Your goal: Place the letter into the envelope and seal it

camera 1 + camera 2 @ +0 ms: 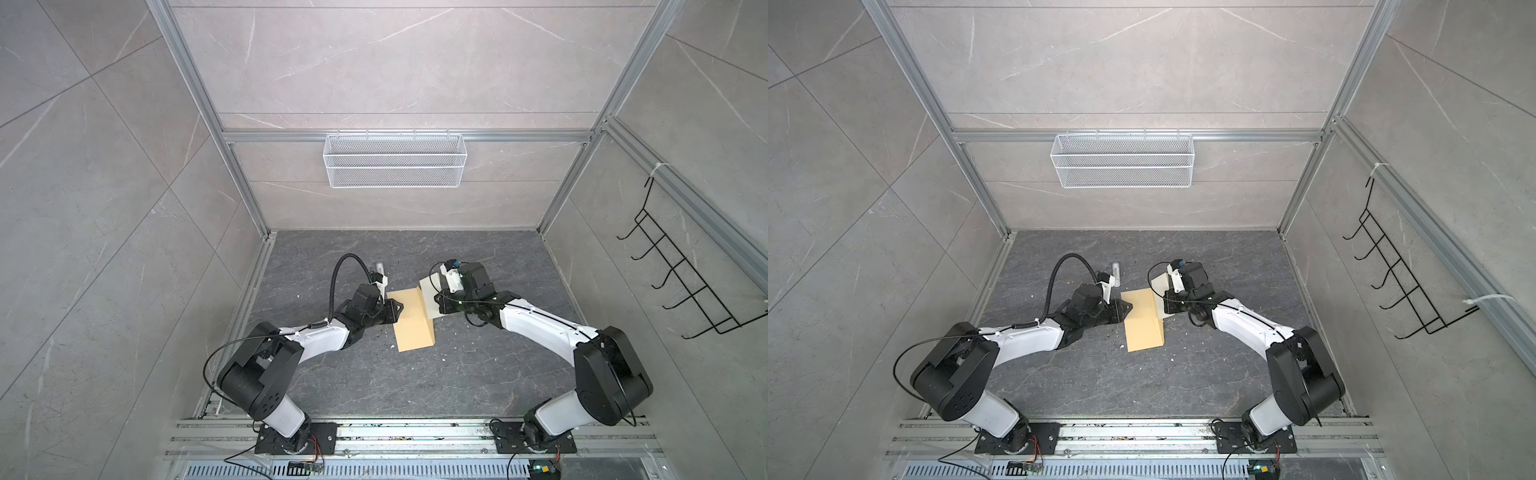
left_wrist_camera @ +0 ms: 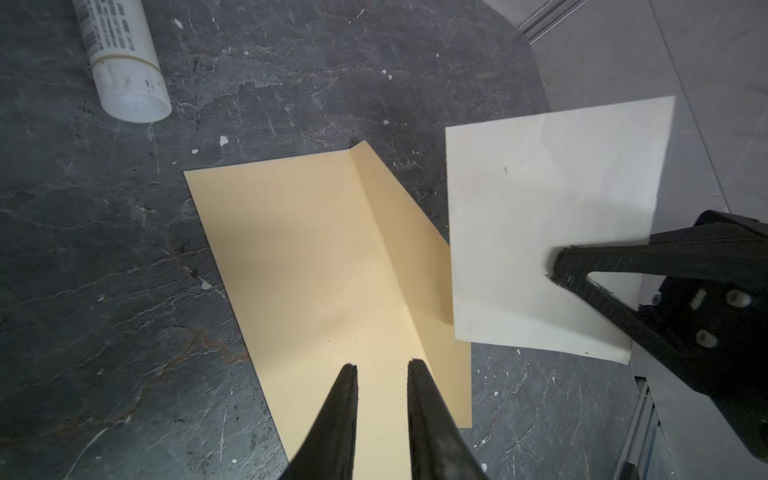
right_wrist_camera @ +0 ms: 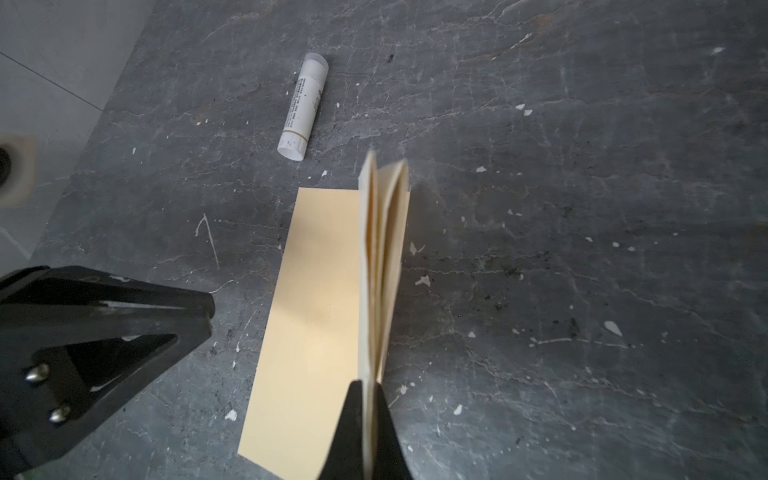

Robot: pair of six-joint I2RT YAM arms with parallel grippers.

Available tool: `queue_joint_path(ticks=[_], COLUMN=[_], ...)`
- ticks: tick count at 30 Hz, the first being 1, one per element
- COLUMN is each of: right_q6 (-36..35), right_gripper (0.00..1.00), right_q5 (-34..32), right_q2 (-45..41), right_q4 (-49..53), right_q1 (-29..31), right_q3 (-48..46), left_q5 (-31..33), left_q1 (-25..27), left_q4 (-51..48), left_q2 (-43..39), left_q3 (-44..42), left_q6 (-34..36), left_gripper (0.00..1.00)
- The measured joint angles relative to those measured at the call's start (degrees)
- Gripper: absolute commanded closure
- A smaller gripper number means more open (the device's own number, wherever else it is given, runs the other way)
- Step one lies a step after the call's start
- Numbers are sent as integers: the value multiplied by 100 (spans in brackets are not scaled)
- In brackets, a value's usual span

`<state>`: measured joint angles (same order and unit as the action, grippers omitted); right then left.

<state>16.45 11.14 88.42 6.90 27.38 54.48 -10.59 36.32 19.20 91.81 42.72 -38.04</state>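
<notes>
The envelope (image 1: 411, 322) lies flat in the middle of the dark surface (image 2: 104, 249). It is a long manila rectangle, and the flap along its right edge stands up from a sharp crease. The right tool (image 2: 555, 270) is clenched on the letter (image 2: 540, 216), holding it in the air just right of that flap and not yet in the pocket. The left tool (image 2: 382, 365) sits low over the envelope's left edge, jaws a little apart with bare paper showing between them. Nothing looks pinched, and I cannot tell whether the tips press down.

The step in hand, as I judge it, is feeding the letter into the mouth. Done well, the left tool pins the envelope's body so it cannot skate. The right tool tilts the letter flatter, squares its leading edge to the crease and slides it leftward under the flap. (Seen edge-on from the right wrist, the letter (image 3: 382, 257) is folded into loose leaves that fan apart, so one may catch on the lip.)

The letter is thin, matt and pale cream, and the face showing is plain. The envelope stock looks smoother and stiffer. A white plastic glue stick (image 3: 303, 108) lies to the far left of the envelope, apart from it, on the veined, speckled stone-look surface.
</notes>
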Motion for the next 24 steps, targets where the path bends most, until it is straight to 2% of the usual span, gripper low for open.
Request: queue_joint_path(ticks=[13, 16, 24], right_q6=[-50, -46, -39], right_gripper=[100, 100, 100], right_q5=[-295, -306, -385], right_q2=[363, 433, 636], right_q4=[-4, -4, 7], right_q1=[0, 0, 0], right_q3=[61, 66, 127], left_q5=[160, 153, 151], left_q1=[9, 9, 9], left_q4=[-173, -262, -374], left_q2=[527, 621, 800], left_q3=[57, 101, 247], left_q6=[-352, -417, -459], left_gripper=[87, 94, 97])
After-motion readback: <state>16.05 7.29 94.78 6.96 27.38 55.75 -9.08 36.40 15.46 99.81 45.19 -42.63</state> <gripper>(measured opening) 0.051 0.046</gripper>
